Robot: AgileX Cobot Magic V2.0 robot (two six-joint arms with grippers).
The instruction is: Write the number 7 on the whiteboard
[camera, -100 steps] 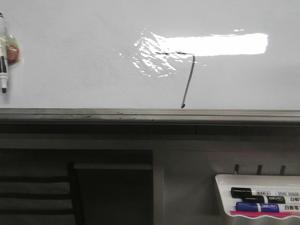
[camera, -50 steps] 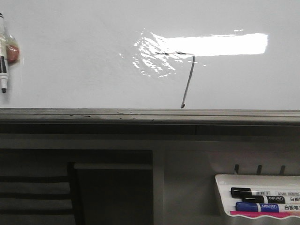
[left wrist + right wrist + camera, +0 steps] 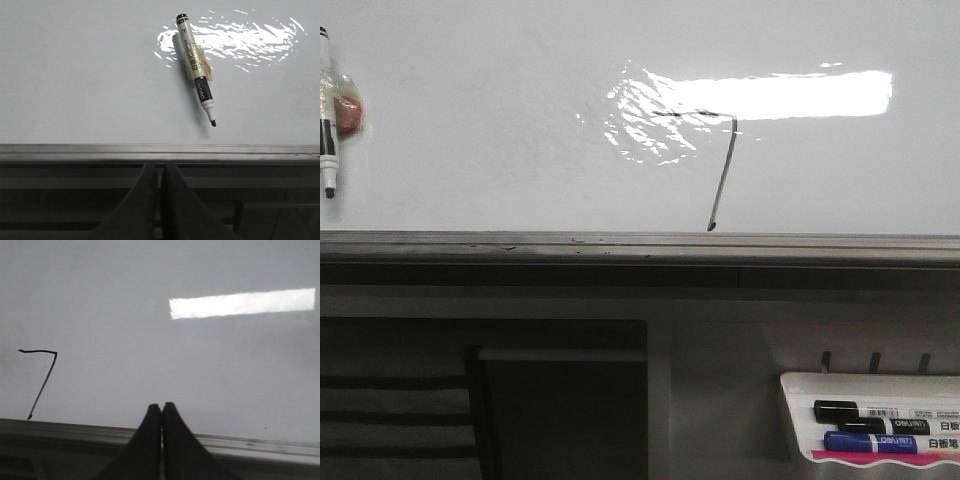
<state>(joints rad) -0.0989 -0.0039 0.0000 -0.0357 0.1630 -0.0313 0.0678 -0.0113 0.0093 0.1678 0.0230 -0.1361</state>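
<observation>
Surface: glossy whiteboard (image 3: 470, 120) fills the upper part of the front view, a grey rail along its lower edge and a bright glare patch right of centre.
Far left: a marker (image 3: 328, 140) lies flat on the board at the left edge of the front view, tip toward the rail, with a tape-like wrap around its barrel.
Left gripper (image 3: 161, 172): fingers pressed together, empty, sitting below the rail; the marker (image 3: 195, 70) lies beyond the rail, up the board from it, its long axis slanted and the tip nearest the rail.
Centre: the number 7 (image 3: 723, 170) is drawn on the board, a short top bar partly lost in glare and a long slanted downstroke ending just above the rail.
Right gripper (image 3: 161, 410): fingers pressed together, empty, poised just over the rail; the number 7 (image 3: 44, 380) lies well off to one side of it.
Nearer arm: by my judgement the left arm is nearer the marker, the right nearer the digit.
Lower right: a white tray (image 3: 800, 400) holds capped black and blue markers.
Views: only the right wrist view shows the top bar clear of glare; neither arm appears in the front view.
Progress: the digit looks complete.
</observation>
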